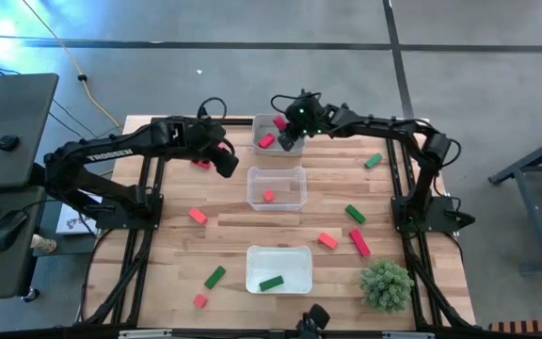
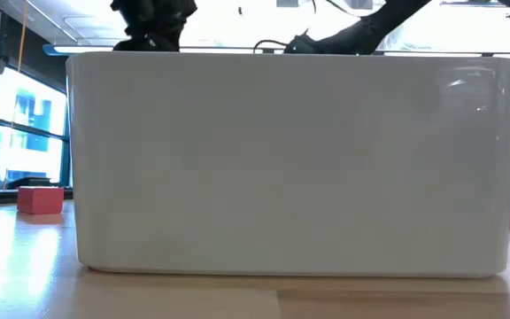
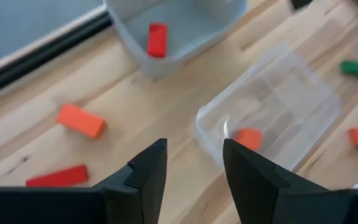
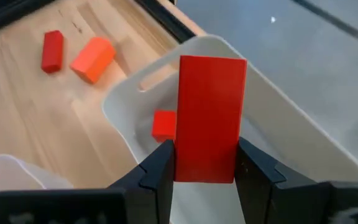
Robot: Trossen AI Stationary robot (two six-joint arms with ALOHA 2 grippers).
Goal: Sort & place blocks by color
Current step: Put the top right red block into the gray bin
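Right gripper (image 4: 205,163) pinches a crimson block (image 4: 210,118) by its flat sides above the far tray (image 4: 278,143) (small, rigid, likely light and smooth); left gripper (image 3: 194,163) hovers open, empty.

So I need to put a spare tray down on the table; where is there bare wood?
The widest bare stretch is right of the middle tray, up to the green block. There is also room between the front tray and the orange block. The front right is crowded by the plant and the crimson block.
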